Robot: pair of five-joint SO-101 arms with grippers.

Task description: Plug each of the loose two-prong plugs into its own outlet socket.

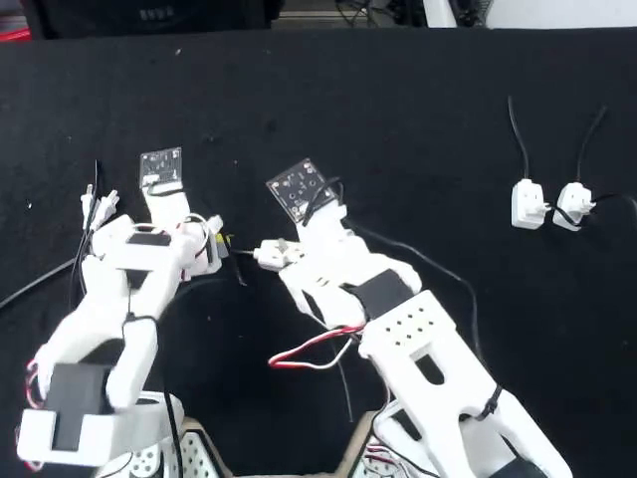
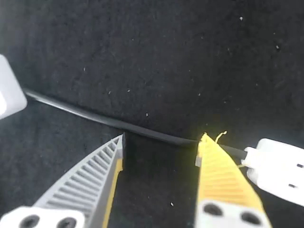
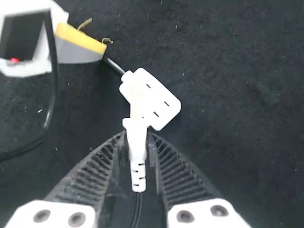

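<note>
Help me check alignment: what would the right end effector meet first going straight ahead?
The right end effector would first push its held plug into the white outlet socket directly ahead; they look in contact, though depth is unclear.

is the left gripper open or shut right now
Open: the left gripper shows a wide gap between its fingers, the black cable crossing at their tips.

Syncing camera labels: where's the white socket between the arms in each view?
High view: socket mid-table, between the two arms.
Left wrist view: socket just past the yellow finger of the left claw.
Right wrist view: socket just ahead of the right claw, shut on a plug.
Shared landmark: that yellow finger, by the socket's cord.
</note>
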